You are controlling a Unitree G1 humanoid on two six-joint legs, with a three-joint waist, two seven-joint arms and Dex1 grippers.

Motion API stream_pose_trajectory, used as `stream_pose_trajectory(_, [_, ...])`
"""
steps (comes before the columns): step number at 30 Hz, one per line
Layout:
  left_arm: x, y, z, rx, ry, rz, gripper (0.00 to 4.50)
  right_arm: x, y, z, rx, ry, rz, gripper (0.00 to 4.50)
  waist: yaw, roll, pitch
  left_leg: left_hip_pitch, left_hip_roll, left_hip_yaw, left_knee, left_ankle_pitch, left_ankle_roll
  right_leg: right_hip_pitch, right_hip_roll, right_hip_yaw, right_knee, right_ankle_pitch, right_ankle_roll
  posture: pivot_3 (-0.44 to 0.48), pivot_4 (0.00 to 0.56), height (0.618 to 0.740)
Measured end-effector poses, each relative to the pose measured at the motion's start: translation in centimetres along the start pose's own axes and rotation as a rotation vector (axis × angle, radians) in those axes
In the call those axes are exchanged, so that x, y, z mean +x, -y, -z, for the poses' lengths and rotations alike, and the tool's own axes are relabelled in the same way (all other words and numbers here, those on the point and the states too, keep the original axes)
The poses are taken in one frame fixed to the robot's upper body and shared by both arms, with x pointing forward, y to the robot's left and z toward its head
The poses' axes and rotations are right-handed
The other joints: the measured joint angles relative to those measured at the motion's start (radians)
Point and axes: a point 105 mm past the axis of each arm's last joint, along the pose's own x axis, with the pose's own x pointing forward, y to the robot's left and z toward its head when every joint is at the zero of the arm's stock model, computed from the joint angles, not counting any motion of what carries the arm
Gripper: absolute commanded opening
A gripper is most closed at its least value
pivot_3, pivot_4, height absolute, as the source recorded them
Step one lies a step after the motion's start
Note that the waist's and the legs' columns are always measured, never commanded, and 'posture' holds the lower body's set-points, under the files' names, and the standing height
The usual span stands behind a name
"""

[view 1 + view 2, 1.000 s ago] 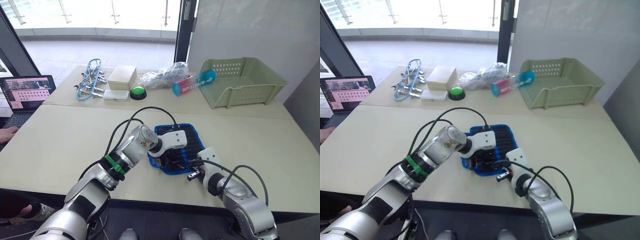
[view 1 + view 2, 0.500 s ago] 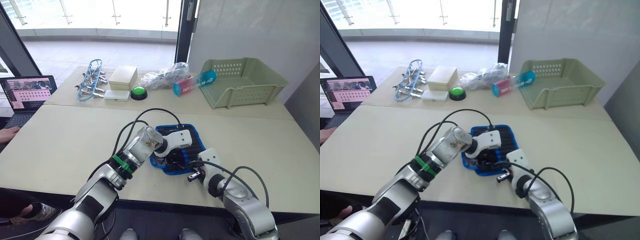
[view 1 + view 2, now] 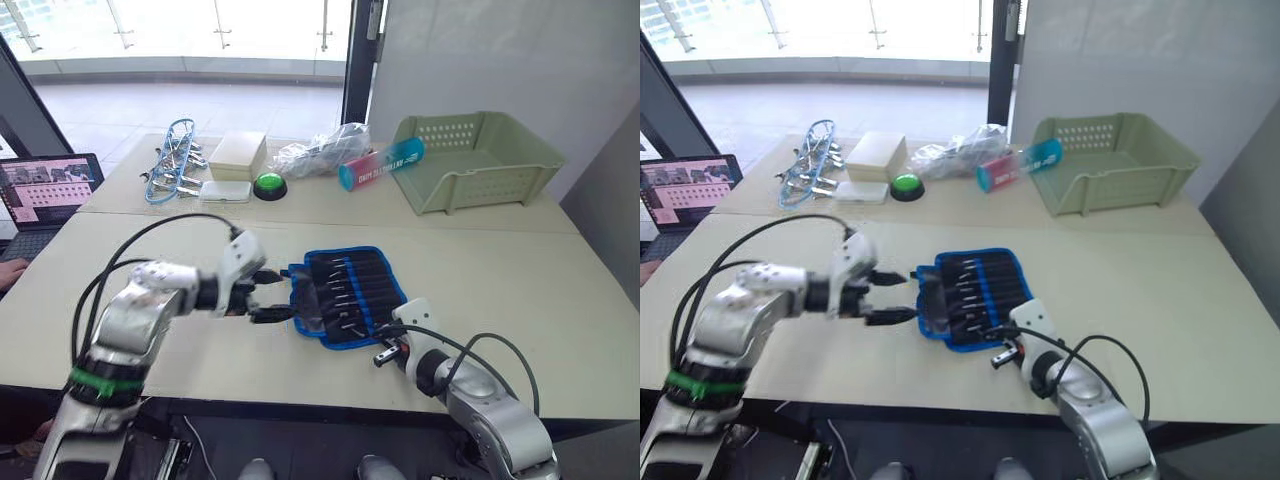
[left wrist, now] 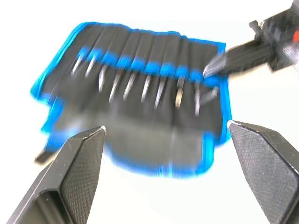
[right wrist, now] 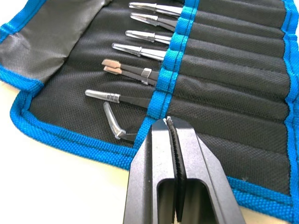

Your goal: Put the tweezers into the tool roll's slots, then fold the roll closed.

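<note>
Tweezers (image 5: 140,50), slim and metal-tipped, sit in the blue-edged black fabric tool roll (image 3: 345,295); left gripper (image 3: 272,296) fingers spread beside it, right gripper (image 5: 171,140) fingers pressed together.

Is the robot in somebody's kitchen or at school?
Neither, probably: it looks like an office or lab. There are pale work tables beside big glass windows, a laptop open at one edge, and a tool roll spread out between the left claw and right claw.
</note>
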Motion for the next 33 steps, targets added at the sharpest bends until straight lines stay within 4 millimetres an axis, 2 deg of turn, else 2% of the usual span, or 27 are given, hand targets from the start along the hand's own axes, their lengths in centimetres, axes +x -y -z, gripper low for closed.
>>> stream_pose_trajectory(3, [-3.2,-1.4,0.0,-0.013,0.120,-0.085,4.43,-0.3,-0.1,0.2,-0.002,0.009,-0.007,0.00,0.007,-0.001,0.000,0.000,0.000,0.000,0.000,0.000,0.000,0.000,0.000,0.000,0.000,0.000,0.000,0.000,0.150,0.740])
stream_pose_trajectory(6, [-4.8,-1.1,1.3,-0.038,0.118,-0.076,4.43,-0.8,-0.3,0.3,0.006,0.026,-0.017,0.00,0.008,-0.001,0.000,0.000,0.000,0.000,-0.002,0.000,0.000,-0.001,0.000,0.000,0.000,0.000,-0.001,0.000,0.150,0.740])
stream_pose_trajectory(9, [-6.1,0.1,4.0,-0.139,0.123,-0.054,4.50,-1.6,-1.1,-0.1,0.004,0.071,-0.056,0.78,0.003,0.000,0.001,-0.004,0.001,0.001,-0.002,0.000,0.000,-0.007,0.000,0.001,0.002,-0.001,-0.001,0.000,0.150,0.740])
stream_pose_trajectory(11, [-6.5,0.8,4.7,-0.173,0.138,-0.035,4.50,-2.0,-1.7,-0.9,0.000,0.119,-0.097,1.52,0.005,0.000,0.002,-0.009,0.001,0.001,0.000,0.000,0.000,-0.011,0.000,0.000,0.004,-0.001,-0.002,0.000,0.150,0.740])
stream_pose_trajectory(16, [-8.0,0.6,3.7,-0.126,0.182,-0.049,4.50,-3.3,-3.3,-5.2,-0.125,0.278,-0.242,3.20,0.011,0.000,0.002,-0.007,0.001,0.001,0.001,0.000,0.000,-0.010,0.000,0.000,0.004,0.000,-0.002,0.000,0.150,0.740])
stream_pose_trajectory(18, [-8.3,0.5,3.7,-0.120,0.176,-0.060,4.50,-3.0,-4.3,-5.7,-0.190,0.277,-0.300,3.97,0.009,0.001,0.002,-0.007,0.001,0.001,0.001,0.000,0.000,-0.010,0.000,0.000,0.004,0.000,-0.002,0.000,0.150,0.740])
stream_pose_trajectory(20, [-8.2,0.5,3.8,-0.123,0.182,-0.065,4.50,-2.2,-6.1,-6.2,-0.296,0.271,-0.379,4.47,0.005,0.001,0.002,-0.008,0.001,0.001,0.000,0.000,0.000,-0.011,0.000,0.000,0.004,0.000,-0.002,0.000,0.150,0.740])
stream_pose_trajectory(22, [-8.3,0.6,4.0,-0.129,0.180,-0.078,4.50,-1.0,-8.2,-6.3,-0.390,0.278,-0.434,4.47,0.002,0.001,0.002,-0.008,0.001,0.001,0.000,0.000,0.000,-0.011,0.001,0.000,0.004,0.000,-0.002,0.000,0.150,0.740])
stream_pose_trajectory(25, [-8.3,0.6,3.9,-0.127,0.181,-0.089,4.50,1.3,-9.6,-5.6,-0.505,0.241,-0.402,4.47,0.003,0.001,0.002,-0.009,0.000,0.001,0.001,0.000,0.000,-0.012,0.000,0.000,0.004,0.000,-0.002,0.000,0.150,0.740])
stream_pose_trajectory(28, [-8.3,0.6,3.6,-0.105,0.189,-0.102,4.50,3.3,-9.3,-4.6,-0.612,0.197,-0.285,4.47,0.010,0.001,0.002,-0.009,0.000,0.001,0.001,0.000,0.000,-0.012,0.000,0.000,0.004,0.000,-0.002,0.000,0.150,0.740])
stream_pose_trajectory(32, [-8.2,0.9,3.3,-0.086,0.193,-0.100,4.50,4.3,-8.3,-4.0,-0.704,0.157,-0.168,4.47,0.012,0.000,0.002,-0.010,0.000,0.001,0.001,0.000,-0.001,-0.013,0.000,0.000,0.004,0.000,-0.002,0.000,0.150,0.740])
stream_pose_trajectory(33, [-8.1,1.1,3.1,-0.081,0.195,-0.095,4.50,4.4,-8.3,-4.1,-0.718,0.159,-0.157,4.23,0.012,0.000,0.002,-0.009,0.000,0.001,0.001,0.000,-0.001,-0.013,0.000,0.000,0.005,0.000,-0.002,0.000,0.150,0.740])
